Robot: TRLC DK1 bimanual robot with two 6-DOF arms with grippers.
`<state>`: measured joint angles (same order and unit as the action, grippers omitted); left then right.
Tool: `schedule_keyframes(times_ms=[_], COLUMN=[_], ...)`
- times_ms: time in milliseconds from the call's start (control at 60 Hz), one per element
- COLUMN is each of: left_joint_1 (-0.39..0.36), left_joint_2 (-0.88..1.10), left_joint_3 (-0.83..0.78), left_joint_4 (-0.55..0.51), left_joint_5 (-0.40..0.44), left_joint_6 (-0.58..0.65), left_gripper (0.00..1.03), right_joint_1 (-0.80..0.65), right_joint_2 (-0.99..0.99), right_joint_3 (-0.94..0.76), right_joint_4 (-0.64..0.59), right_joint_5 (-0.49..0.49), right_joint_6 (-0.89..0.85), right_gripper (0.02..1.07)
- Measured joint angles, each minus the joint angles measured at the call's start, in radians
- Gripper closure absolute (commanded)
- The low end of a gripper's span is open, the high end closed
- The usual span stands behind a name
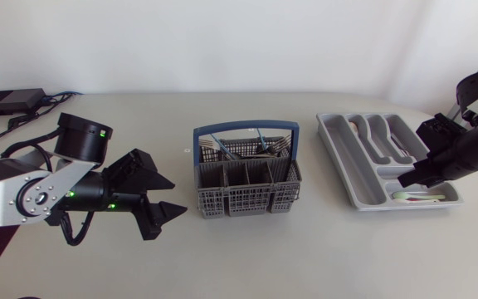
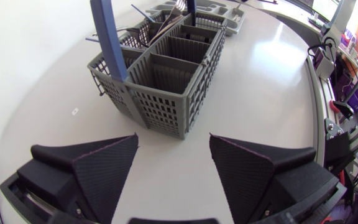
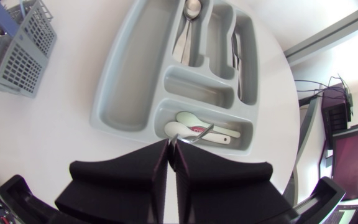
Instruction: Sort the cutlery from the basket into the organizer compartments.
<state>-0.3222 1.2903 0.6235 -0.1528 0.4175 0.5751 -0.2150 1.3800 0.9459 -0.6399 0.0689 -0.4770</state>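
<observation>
The grey cutlery basket (image 1: 247,195) with a blue handle stands mid-table, with several pieces of cutlery (image 1: 251,148) in its rear cells. My left gripper (image 1: 177,198) hovers open just left of it, and in the left wrist view the basket (image 2: 166,93) lies ahead of the open left gripper (image 2: 173,149). The grey organizer (image 1: 347,162) sits at the right. My right gripper (image 1: 407,177) hangs over its front compartment. In the right wrist view that gripper (image 3: 171,146) is shut on a thin metal utensil (image 3: 196,133) reaching down to the white spoons (image 3: 182,129).
Metal spoons (image 3: 188,25) and other cutlery (image 3: 236,50) lie in the organizer's (image 3: 135,68) long compartments. A black power adapter (image 1: 11,101) with cables sits at the far left back. Bare tabletop separates basket and organizer.
</observation>
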Motion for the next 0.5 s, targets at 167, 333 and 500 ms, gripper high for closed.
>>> schedule_keyframes(times_ms=[167,333,500], left_joint_1=[0.0,0.0,-0.026], left_joint_2=[-0.001,-0.003,-0.005], left_joint_3=[0.0,0.009,0.013], left_joint_4=[-0.011,-0.029,-0.03], left_joint_5=[-0.004,-0.007,-0.034], left_joint_6=[0.0,-0.005,-0.02], left_gripper=[0.23,0.23,0.23], right_joint_1=[-0.047,-0.109,-0.143], right_joint_2=[0.078,0.18,0.268], right_joint_3=[-0.02,-0.021,-0.021], right_joint_4=[0.121,0.222,0.293], right_joint_5=[0.045,0.08,0.098], right_joint_6=[-0.013,-0.034,-0.053], right_gripper=[1.01,1.01,1.01])
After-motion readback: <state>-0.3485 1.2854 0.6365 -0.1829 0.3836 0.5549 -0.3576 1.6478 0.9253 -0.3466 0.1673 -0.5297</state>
